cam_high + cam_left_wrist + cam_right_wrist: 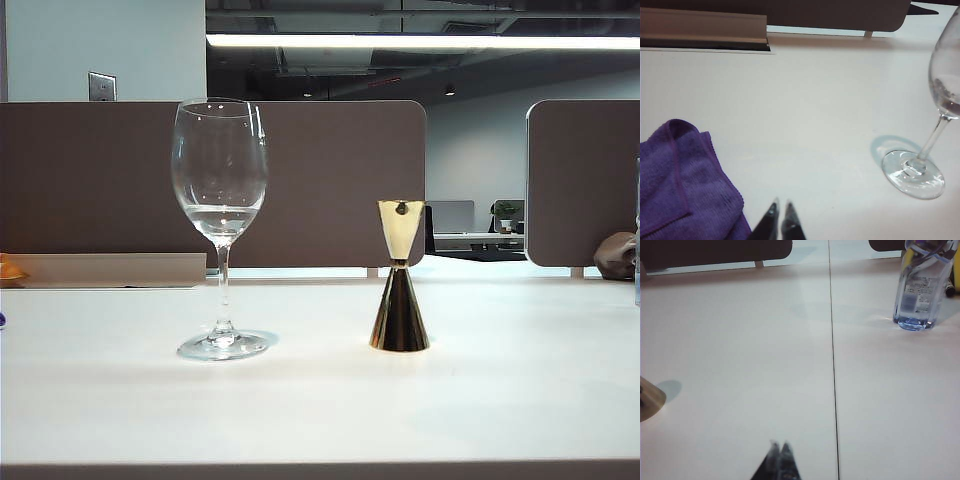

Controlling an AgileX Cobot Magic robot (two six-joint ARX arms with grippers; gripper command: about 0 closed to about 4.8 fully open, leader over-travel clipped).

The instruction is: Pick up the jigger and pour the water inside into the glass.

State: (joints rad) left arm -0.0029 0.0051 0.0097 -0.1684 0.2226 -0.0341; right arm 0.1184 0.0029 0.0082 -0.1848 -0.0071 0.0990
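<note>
Jigger (399, 277) first: a shiny gold hourglass cup standing upright on the white table (320, 400), a little right of the middle, wide mouth up and flared base flat on the surface. Nothing touches it. Whether there is liquid inside it cannot be made out from where the exterior camera sits. To its left, clearly apart from it, stands the glass (220, 220), a tall clear stemmed wine glass, upright on its round foot, with a small pool of water (222, 218) low in the bowl.

Neither arm shows in the exterior view. The left claw (779, 210) hangs low over bare table on the near side, its two dark fingertips drawn almost together with only a thin slit between them and nothing held; the foot of the glass lies off to its right, and a crumpled purple cloth (680, 180) lies just beside it on the left. The right claw (780, 447) is pinched fully together over the table, holding nothing, near a straight seam (833, 365) in the tabletop. The edge of the jigger's base shows to its left. A clear plastic bottle (917, 287) stands far off to the right.
</note>
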